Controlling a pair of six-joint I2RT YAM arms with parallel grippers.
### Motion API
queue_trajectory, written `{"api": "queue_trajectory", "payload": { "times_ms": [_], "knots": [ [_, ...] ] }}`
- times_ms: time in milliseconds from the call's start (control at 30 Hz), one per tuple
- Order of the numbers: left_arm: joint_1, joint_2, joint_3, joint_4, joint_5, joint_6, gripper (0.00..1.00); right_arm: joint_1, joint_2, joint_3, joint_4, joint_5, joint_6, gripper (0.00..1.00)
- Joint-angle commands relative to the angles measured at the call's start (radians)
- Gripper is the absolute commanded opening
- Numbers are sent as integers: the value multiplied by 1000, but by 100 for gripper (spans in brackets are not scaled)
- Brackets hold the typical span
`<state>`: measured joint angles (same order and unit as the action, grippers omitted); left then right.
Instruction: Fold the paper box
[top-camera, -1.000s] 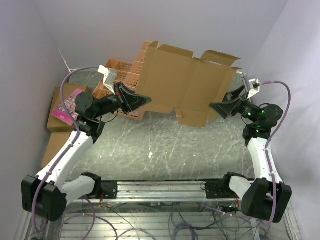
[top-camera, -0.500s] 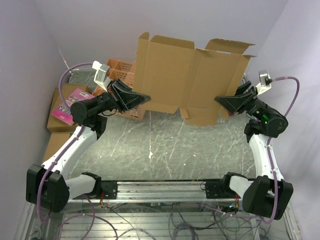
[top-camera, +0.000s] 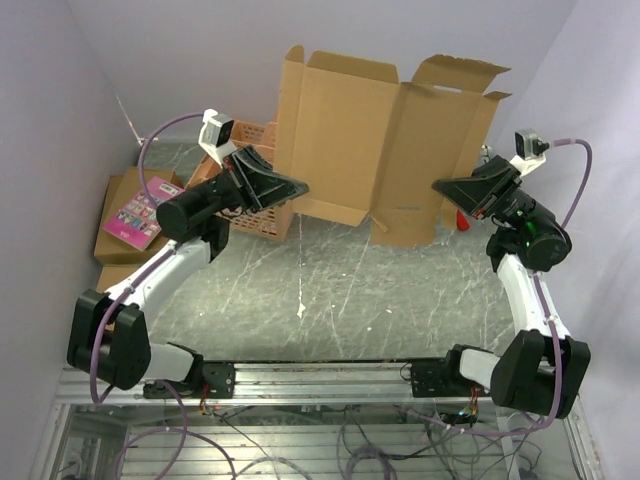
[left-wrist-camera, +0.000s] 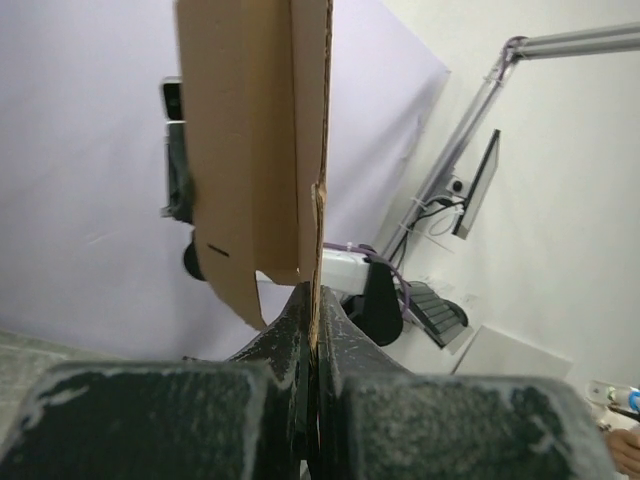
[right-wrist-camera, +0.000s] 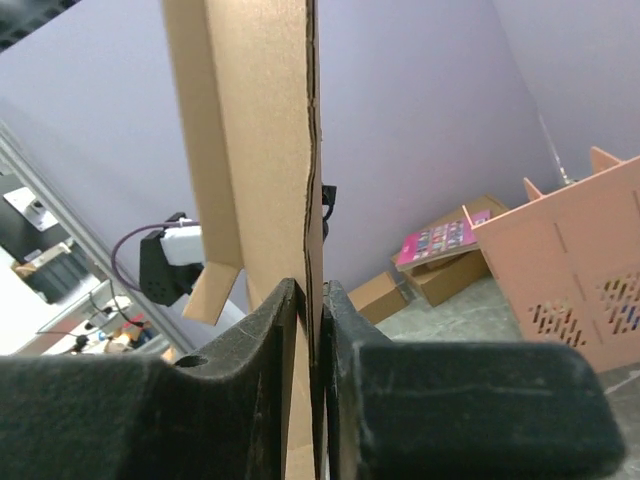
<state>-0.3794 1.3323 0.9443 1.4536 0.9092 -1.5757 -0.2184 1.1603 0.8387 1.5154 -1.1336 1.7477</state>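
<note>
Paper box (top-camera: 385, 150) edges: left hand (top-camera: 298, 187), right hand (top-camera: 438, 186)

The box (top-camera: 385, 140) stands up on edge at twelve o'clock, a plain brown corrugated sheet, unfolded, its broad face to us. Vertical creases split it into panels, with a slight bend at the middle one. Flaps stick up along the top; shorter ones hang at its six o'clock edge.

Top camera looks down from high behind, far off. Each wrist camera looks up along its own fingers (left-wrist-camera: 272, 345), close; all 3 share the box (top-camera: 340, 130).
</note>
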Motion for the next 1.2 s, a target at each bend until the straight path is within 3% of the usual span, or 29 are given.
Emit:
{"api": "queue_trajectory", "payload": {
  "times_ms": [0, 333, 600, 700, 800, 867, 1000, 1167],
  "knots": [
    [-104, 15, 88, 94, 13, 60, 7, 40, 19, 37, 195, 23, 55, 12],
    [-179, 89, 172, -23, -25, 135, 7, 46, 46, 60, 279, 50, 125, 11],
    [-204, 59, 184, -368, -20, 343, 7, 45, 32, 49, 250, 15, 84, 11],
    [-201, 11, 220, -627, -20, 529, 7, 42, 14, 37, 185, -13, 16, 11],
    [-200, -36, 306, -1044, -46, 800, 7, 36, -14, 26, 98, -35, -72, 11],
    [-198, -48, 358, -1232, -75, 922, 7, 36, -33, 18, 39, -43, -131, 11],
    [-195, -40, 433, -1476, -128, 1060, 7, 36, -68, 9, -77, -55, -241, 11],
    [-196, -22, 502, -1624, -170, 1148, 7, 36, -103, 20, -247, -73, -384, 10]
  ]
}}
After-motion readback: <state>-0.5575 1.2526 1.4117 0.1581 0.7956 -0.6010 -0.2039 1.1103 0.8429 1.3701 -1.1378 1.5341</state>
